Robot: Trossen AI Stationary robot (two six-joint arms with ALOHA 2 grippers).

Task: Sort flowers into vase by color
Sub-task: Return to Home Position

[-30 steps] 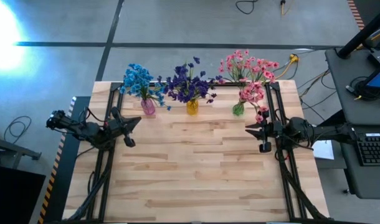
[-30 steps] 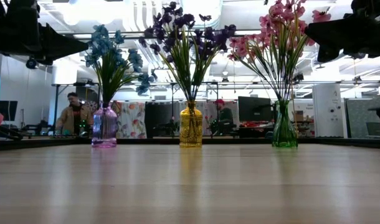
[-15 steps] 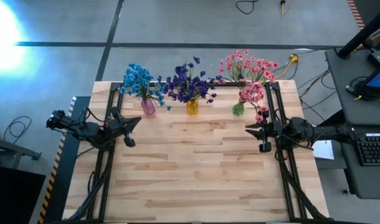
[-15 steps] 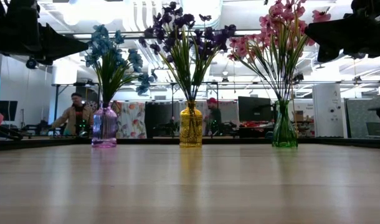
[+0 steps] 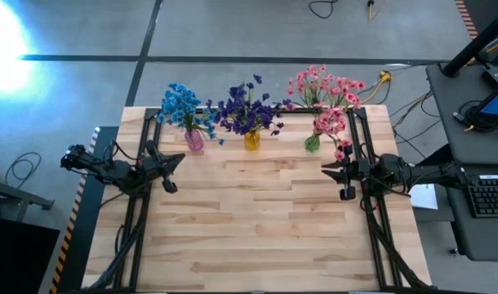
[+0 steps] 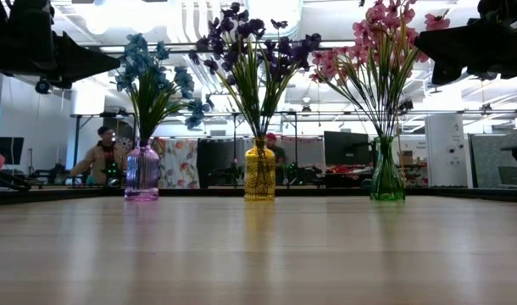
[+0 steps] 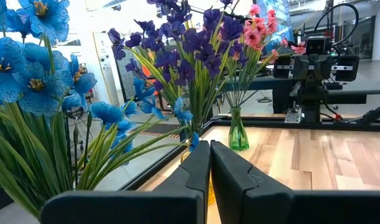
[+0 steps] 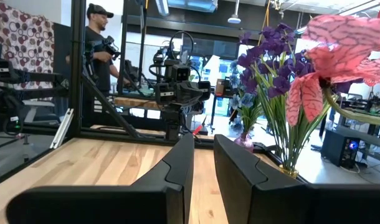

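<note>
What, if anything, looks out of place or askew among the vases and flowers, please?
Nothing stands out: the violet vase, yellow vase and green vase stand upright in a row, holding blue flowers, purple flowers and pink flowers respectively.

The pale wooden bench stands on a grey concrete floor, which dark lines cross behind it. A white glare lies off its far left corner. Right of the bench sits a dark desk with a keyboard. Beyond its far edge opens a hall with ceiling lights, monitors, a patterned cloth and a person.
</note>
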